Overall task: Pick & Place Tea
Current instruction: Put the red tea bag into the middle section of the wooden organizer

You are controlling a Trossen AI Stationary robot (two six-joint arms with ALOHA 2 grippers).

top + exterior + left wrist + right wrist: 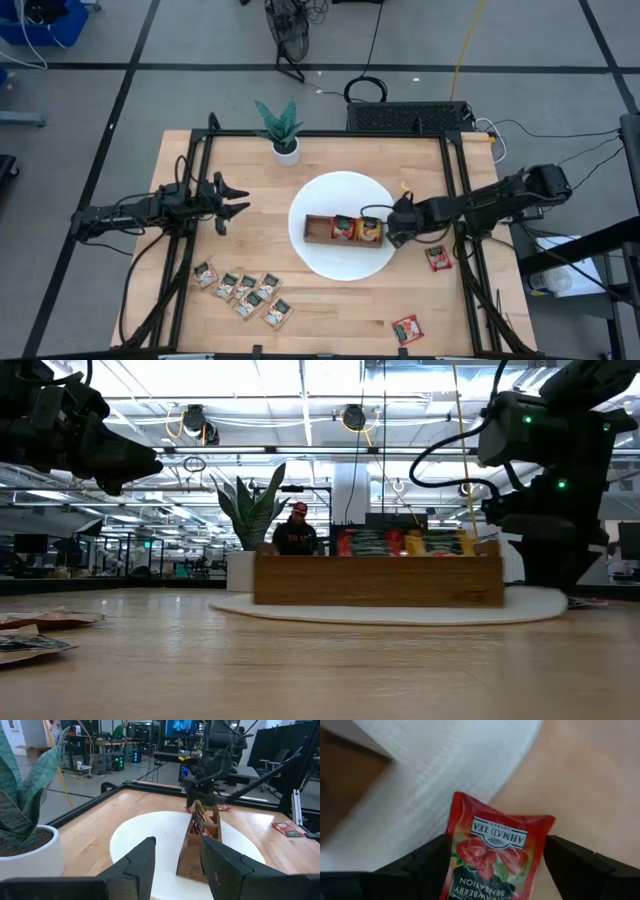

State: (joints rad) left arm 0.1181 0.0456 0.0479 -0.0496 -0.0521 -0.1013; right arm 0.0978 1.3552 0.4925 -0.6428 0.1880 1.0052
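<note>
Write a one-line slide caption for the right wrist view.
Right gripper closes on a red strawberry tea sachet over the edge of the white mat.

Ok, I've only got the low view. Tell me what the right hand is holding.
Observer: Nothing yet; a red tea sachet lies between the open fingers of the right hand.
Operator: Give me its position against the tray.
Observer: It is at the right end of the wooden tray, next to the compartment with orange-yellow sachets.
Operator: Report the left hand.
Observer: The left hand is open and holds nothing, off to the left of the white plate.
</note>
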